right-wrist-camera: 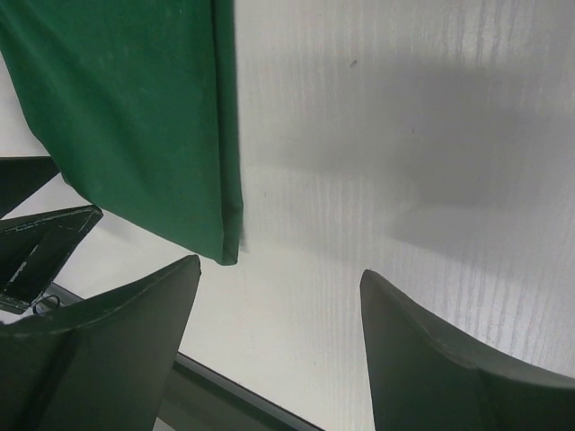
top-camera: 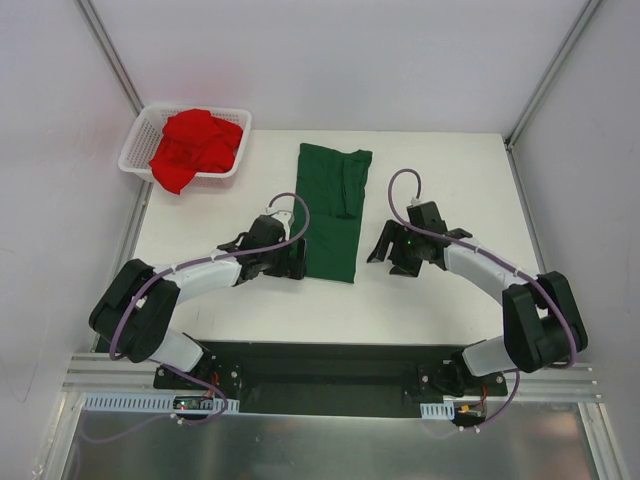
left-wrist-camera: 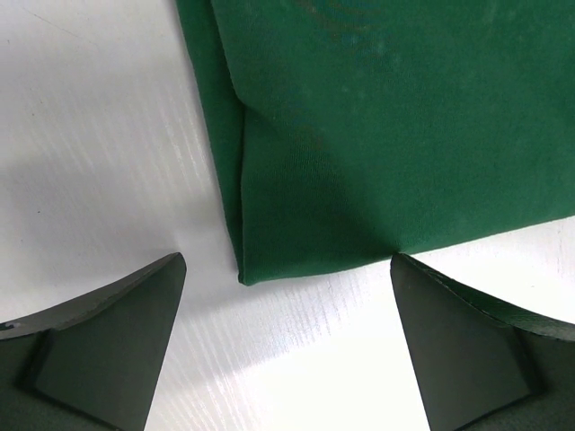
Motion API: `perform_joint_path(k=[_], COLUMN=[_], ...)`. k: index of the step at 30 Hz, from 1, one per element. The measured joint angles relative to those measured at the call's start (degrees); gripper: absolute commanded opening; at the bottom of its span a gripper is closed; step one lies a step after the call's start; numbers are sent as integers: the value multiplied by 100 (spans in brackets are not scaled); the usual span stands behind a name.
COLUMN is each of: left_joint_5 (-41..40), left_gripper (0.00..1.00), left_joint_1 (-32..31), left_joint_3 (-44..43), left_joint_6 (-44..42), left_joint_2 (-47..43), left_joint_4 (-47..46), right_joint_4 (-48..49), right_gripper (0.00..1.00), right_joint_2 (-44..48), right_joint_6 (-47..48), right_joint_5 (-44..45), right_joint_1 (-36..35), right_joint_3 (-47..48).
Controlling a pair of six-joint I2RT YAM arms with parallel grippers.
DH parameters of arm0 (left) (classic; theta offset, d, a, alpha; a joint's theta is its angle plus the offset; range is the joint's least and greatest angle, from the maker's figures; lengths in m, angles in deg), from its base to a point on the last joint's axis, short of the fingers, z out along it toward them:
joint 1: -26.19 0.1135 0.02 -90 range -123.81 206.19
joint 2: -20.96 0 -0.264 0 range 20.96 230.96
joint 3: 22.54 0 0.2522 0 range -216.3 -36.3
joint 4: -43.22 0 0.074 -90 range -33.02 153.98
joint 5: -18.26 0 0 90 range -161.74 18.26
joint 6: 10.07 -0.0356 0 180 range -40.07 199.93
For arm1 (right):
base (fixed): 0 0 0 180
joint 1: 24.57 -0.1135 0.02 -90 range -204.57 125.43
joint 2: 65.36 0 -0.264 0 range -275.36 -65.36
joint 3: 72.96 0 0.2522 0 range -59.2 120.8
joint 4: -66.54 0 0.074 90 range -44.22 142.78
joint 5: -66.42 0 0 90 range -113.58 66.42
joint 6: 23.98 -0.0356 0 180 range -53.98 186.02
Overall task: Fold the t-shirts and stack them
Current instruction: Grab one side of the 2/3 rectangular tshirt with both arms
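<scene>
The dark green t-shirt (top-camera: 333, 210) lies flat in the middle of the table, folded into a long narrow strip. The red t-shirt (top-camera: 195, 148) sits crumpled in the white mesh basket (top-camera: 135, 152) at the back left. My left gripper (top-camera: 290, 258) is low at the strip's near left corner and open. The left wrist view shows the green t-shirt (left-wrist-camera: 377, 135) corner just beyond the empty left gripper (left-wrist-camera: 287, 269). My right gripper (top-camera: 388, 250) is open just right of the strip's near end. The green t-shirt (right-wrist-camera: 135, 117) edge lies left of the empty right gripper (right-wrist-camera: 280, 274).
The table's near edge (right-wrist-camera: 234, 395) shows at the bottom of the right wrist view. The left gripper's fingers (right-wrist-camera: 45, 242) show at the left of the right wrist view. Grey walls and metal frame posts close in the table on three sides.
</scene>
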Motion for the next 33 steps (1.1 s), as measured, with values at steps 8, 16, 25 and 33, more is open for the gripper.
perform_joint_path(k=[8,16,25,33], left_joint_5=[-7,-7,-7,-9], left_gripper=[99,99,99,99], left_joint_1=[0,0,0,0], left_joint_3=[22,22,22,22], left_joint_6=[-2,-7,-7,-9], left_joint_2=[-13,-13,-13,-13], left_joint_4=[-26,-26,-28,-28], right_joint_4=[-20,-85,-98,-66], right_gripper=[75,75,76,76], right_joint_2=[-13,-13,-9,17], right_joint_6=[-85,-87,-83,-101], right_joint_5=[15,105,120,118], right_joint_1=[0,-2,-2,-11], right_joint_3=[68,76,76,52])
